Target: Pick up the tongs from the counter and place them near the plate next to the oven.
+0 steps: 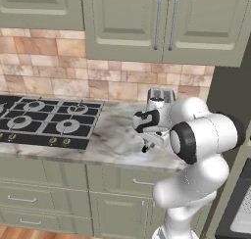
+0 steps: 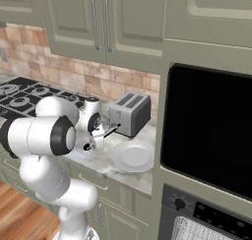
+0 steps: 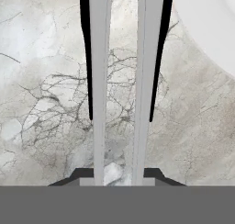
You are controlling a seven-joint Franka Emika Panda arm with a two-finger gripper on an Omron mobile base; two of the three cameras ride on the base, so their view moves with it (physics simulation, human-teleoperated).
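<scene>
My gripper (image 3: 118, 175) is shut on the tongs (image 3: 99, 81), whose two slim grey arms with dark edges run straight up the hand view over marbled stone. The pale plate (image 3: 211, 21) curves into that view's top right corner. From the right base, the gripper (image 2: 93, 141) holds the tongs (image 2: 109, 132) low over the worktop, just left of the plate (image 2: 134, 155). The oven (image 2: 197, 224) sits lower right of the plate. From the left base, the gripper (image 1: 146, 145) hangs by the worktop's front edge. The counter with the sink is out of view.
A silver toaster (image 2: 130, 113) stands behind the plate against the brick wall. A black gas hob (image 1: 46, 120) fills the left of the marbled worktop (image 1: 115, 135). A large black appliance (image 2: 211, 131) rises right of the plate. Sage-green cabinets hang overhead.
</scene>
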